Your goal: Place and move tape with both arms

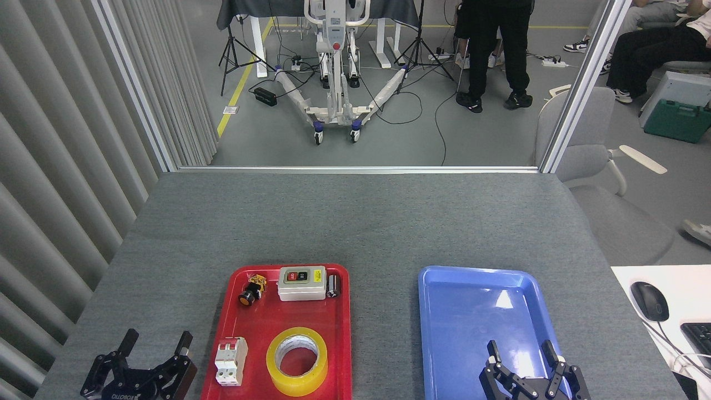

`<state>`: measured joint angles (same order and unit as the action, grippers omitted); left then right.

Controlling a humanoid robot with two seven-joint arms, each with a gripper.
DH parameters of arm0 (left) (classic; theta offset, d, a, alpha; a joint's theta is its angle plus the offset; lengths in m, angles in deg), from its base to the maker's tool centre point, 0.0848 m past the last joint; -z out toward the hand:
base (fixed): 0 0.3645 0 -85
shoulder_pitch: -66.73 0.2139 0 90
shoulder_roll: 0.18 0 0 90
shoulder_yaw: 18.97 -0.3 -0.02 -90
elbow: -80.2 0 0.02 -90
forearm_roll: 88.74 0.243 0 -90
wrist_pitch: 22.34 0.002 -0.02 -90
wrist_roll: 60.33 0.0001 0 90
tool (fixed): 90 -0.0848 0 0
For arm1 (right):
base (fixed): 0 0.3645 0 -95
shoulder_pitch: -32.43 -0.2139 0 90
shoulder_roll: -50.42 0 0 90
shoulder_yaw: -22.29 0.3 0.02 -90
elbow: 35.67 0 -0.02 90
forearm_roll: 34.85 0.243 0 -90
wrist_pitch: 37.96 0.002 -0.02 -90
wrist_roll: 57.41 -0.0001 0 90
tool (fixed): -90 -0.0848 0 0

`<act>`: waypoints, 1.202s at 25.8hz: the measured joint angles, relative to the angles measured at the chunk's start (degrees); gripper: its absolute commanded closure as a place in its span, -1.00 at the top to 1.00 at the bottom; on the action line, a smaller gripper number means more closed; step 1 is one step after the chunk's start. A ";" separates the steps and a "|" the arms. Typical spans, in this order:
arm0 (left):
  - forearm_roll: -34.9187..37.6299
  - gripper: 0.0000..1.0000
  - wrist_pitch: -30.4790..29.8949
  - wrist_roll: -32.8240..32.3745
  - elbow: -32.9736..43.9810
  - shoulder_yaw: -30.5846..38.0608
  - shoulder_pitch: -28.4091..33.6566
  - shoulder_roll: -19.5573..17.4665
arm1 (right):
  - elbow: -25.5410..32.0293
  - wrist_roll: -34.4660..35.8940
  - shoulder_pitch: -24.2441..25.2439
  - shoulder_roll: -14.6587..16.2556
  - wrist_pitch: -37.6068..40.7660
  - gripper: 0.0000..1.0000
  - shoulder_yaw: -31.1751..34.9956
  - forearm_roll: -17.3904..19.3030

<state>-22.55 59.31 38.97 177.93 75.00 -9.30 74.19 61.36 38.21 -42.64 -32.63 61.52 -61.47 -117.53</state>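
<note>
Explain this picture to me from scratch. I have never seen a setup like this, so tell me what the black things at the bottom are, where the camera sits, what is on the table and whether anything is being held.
The camera sits in a humanoid robot's head, looking forward and down at a grey felt-covered table. The two black objects at the bottom edge are the robot's own grasping parts: the left claw and the right claw. Both have their fingers spread open and hold nothing.

On the table lie two trays. The red plastic tray on the left holds a wide roll of translucent yellow packing tape, a white circuit breaker, a grey switch box, a small yellow and black push button and a small dark cylinder. The blue plastic tray on the right is empty, apart from the right claw hovering over its near end.

Beyond the table is a workshop floor with equipment and people.
</note>
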 measured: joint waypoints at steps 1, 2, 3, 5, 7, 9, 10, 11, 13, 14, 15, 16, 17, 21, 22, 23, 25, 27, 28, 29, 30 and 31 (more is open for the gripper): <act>-0.03 0.99 -0.27 0.14 -0.05 0.00 -0.04 -0.01 | 0.00 0.00 0.01 0.00 0.00 1.00 0.00 0.00; -0.05 0.99 -0.45 0.17 -0.13 -0.01 -0.08 -0.01 | 0.00 0.00 0.01 0.00 0.00 1.00 0.00 0.01; -0.06 0.99 -0.49 0.17 -0.29 -0.03 -0.10 0.00 | 0.00 0.00 0.01 0.00 0.00 1.00 0.00 0.01; -0.06 0.99 -0.49 0.17 -0.55 -0.09 -0.18 0.05 | 0.00 0.00 0.01 0.00 0.00 1.00 0.00 0.02; -0.03 1.00 -0.49 0.11 -0.63 -0.09 -0.24 0.04 | 0.00 0.00 0.01 0.00 0.00 1.00 0.00 0.02; -0.01 1.00 -0.46 0.05 -0.63 -0.06 -0.28 0.01 | 0.00 0.00 0.01 0.00 0.00 1.00 0.00 0.02; 0.00 0.99 -0.46 0.02 -0.64 -0.05 -0.32 0.01 | 0.00 0.00 0.01 0.00 0.00 1.00 0.00 0.03; 0.00 1.00 -0.45 0.02 -0.66 -0.06 -0.35 0.01 | 0.00 0.00 0.01 0.00 0.00 1.00 0.00 0.03; 0.00 1.00 -0.44 0.02 -0.72 -0.08 -0.38 0.07 | 0.00 -0.01 0.01 0.00 0.00 1.00 0.00 0.04; 0.00 0.99 -0.44 0.02 -0.75 -0.08 -0.39 0.11 | 0.01 -0.01 0.01 0.00 0.00 1.00 0.00 0.04; 0.00 1.00 -0.43 0.02 -0.76 -0.09 -0.40 0.15 | 0.02 -0.02 0.02 -0.02 0.00 1.00 0.00 0.04; 0.00 1.00 -0.43 0.02 -0.76 -0.10 -0.44 0.19 | 0.04 -0.04 0.05 -0.04 0.00 1.00 0.00 0.04; 0.00 1.00 -0.43 0.02 -0.77 -0.10 -0.48 0.21 | 0.05 -0.06 0.06 -0.06 0.00 1.00 0.00 0.04; -0.06 1.00 -0.92 0.19 -0.58 -0.05 -0.71 0.22 | 0.08 -0.23 0.09 -0.04 0.00 1.00 0.00 0.03; -0.10 0.99 -1.36 0.26 -0.49 -0.01 -0.83 0.17 | 0.08 -0.26 0.09 -0.03 0.00 1.00 0.01 0.03; -0.12 1.00 -1.89 0.31 -0.44 0.02 -1.00 0.14 | 0.09 -0.28 0.09 -0.02 0.00 1.00 0.02 0.03; -0.16 1.00 -2.89 0.34 -0.38 0.05 -1.37 0.15 | 0.11 -0.19 0.09 -0.01 0.00 1.00 0.02 0.03; -0.41 1.00 -3.66 0.34 -0.38 0.06 -1.59 0.29 | 0.16 -0.04 0.08 -0.01 0.00 1.00 0.02 0.02; -0.69 1.00 -3.85 0.34 -0.44 0.06 -1.70 0.35 | 0.18 0.00 0.07 -0.01 0.00 1.00 0.02 0.01; -0.97 1.00 -3.92 0.34 -0.51 0.06 -1.84 0.39 | 0.22 0.01 0.05 -0.01 0.00 1.00 0.02 0.01; -1.25 1.00 -4.05 0.34 -0.59 0.04 -2.01 0.45 | 0.23 0.02 0.04 0.00 0.00 1.00 0.01 0.01; -1.50 0.99 -4.12 0.22 -0.69 -0.01 -2.26 0.47 | 0.25 0.02 0.03 -0.01 0.00 1.00 0.01 0.01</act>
<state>-24.05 55.20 39.20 177.24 74.99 -11.56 74.66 61.60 38.23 -42.61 -32.64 61.52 -61.46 -117.52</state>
